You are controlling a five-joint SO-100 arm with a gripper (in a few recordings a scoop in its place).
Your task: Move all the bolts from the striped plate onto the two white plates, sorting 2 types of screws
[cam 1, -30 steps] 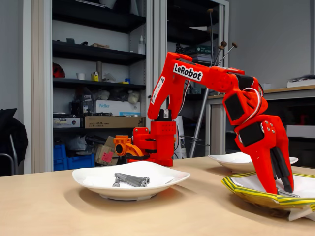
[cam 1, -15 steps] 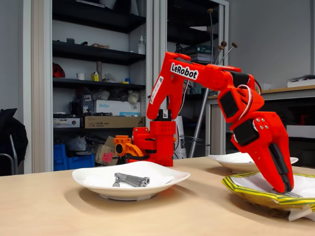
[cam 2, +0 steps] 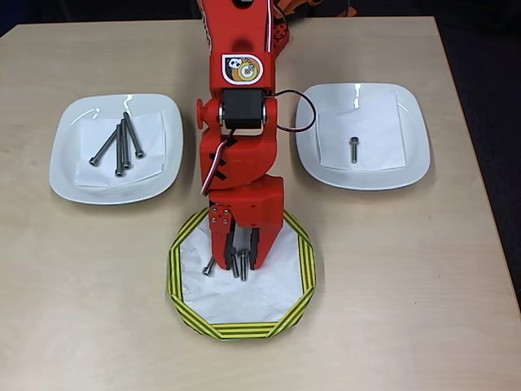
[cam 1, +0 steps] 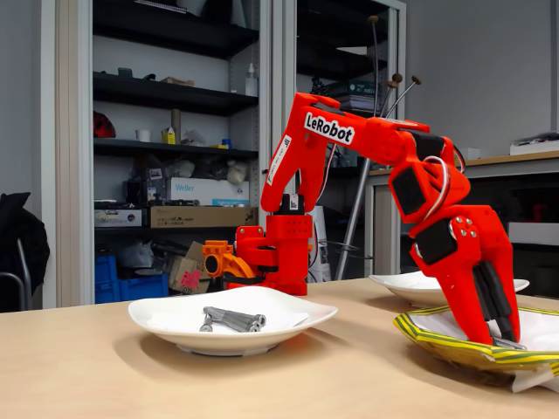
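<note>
Picking a short bolt off the yellow-rimmed, green-striped paper plate (cam 2: 183, 314).

My red two-finger gripper (cam 2: 242, 262) stands at twelve o'clock on it, jaws slightly open astride a grey steel bolt (cam 2: 242, 265), not yet clamped; next I close and lift toward the right glossy white plate (cam 2: 65, 177). Since the earlier frame the wrist has tilted slightly.
</note>
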